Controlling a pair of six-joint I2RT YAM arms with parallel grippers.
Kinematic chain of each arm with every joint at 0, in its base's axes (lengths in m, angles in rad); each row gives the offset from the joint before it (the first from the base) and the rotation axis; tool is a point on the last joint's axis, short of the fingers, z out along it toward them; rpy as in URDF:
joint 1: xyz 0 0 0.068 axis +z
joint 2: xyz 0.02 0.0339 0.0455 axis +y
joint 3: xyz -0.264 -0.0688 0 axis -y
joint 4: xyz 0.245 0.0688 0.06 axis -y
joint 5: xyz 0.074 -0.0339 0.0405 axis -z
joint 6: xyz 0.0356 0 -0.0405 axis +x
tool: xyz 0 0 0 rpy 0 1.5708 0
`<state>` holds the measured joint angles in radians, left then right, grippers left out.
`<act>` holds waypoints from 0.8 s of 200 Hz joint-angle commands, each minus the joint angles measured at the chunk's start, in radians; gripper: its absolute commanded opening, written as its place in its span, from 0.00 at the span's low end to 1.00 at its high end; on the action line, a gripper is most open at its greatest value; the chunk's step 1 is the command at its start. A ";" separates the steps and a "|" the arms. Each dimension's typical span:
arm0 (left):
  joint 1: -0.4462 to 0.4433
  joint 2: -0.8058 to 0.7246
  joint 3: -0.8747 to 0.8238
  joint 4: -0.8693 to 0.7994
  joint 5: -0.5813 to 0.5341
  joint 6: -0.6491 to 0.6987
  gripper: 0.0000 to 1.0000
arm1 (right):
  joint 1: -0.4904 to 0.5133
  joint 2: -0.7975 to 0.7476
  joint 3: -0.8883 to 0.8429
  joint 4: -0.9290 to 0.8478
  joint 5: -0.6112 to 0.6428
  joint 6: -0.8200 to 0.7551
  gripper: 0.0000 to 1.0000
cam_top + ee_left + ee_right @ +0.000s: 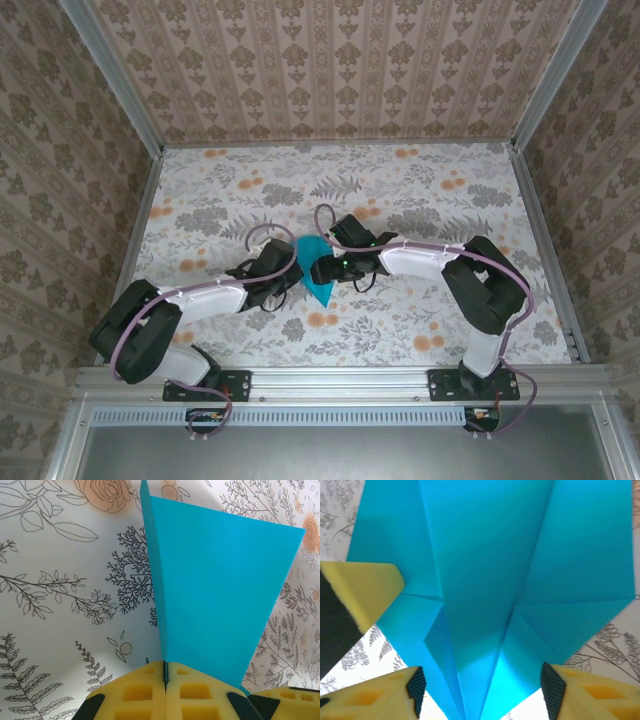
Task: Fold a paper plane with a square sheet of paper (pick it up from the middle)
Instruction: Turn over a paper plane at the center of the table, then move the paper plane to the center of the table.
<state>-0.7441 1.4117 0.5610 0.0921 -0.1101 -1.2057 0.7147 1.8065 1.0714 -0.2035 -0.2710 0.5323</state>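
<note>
You have open counter [450, 205] beyond the paper plane [320, 285]; the left gripper [284, 271] and right gripper [334, 263] crowd it from either side, and walls [330, 70] close three sides.

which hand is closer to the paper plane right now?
Left. The left hand is shut on the paper plane at its left edge; the right hand stands open, straddling it.

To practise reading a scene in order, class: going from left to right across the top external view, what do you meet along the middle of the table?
Left arm's elbow → left pincer → folded teal paper → right pincer → right arm's elbow.
</note>
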 commanded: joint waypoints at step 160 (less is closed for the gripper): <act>0.009 -0.001 0.018 0.007 0.032 0.011 0.00 | 0.008 0.054 0.033 0.031 -0.157 0.007 0.63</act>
<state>-0.7441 1.4117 0.5613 0.0975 -0.0902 -1.2045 0.7147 1.8538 1.1011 -0.1955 -0.4004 0.5312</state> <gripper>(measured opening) 0.048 0.623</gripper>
